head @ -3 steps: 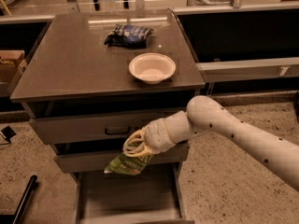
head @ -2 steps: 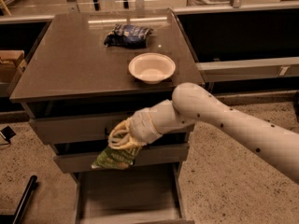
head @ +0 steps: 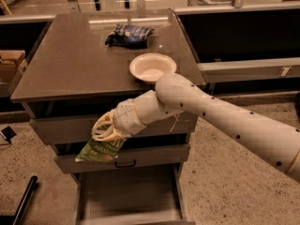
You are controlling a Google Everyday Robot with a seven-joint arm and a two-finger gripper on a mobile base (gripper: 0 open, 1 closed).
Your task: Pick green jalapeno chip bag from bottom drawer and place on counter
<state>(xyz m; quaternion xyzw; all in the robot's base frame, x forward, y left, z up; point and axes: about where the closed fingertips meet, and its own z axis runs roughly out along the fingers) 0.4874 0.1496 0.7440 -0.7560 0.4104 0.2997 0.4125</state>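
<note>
My gripper [head: 104,131] is shut on the green jalapeno chip bag [head: 99,150], which hangs below it in front of the upper drawer fronts, left of the cabinet's middle. The bag is above and in front of the open bottom drawer [head: 126,196], whose grey floor shows bare. The counter [head: 70,64] is the dark glossy cabinet top just above and behind the gripper. My white arm reaches in from the right.
A white bowl [head: 153,67] sits near the counter's front right edge. A dark blue bag [head: 129,35] lies at the counter's back. A cardboard box [head: 10,64] stands to the left. A black bar [head: 23,200] lies on the floor at lower left.
My gripper has moved left and slightly up with the green bag, away from the drawer's middle toward the cabinet's left front.
</note>
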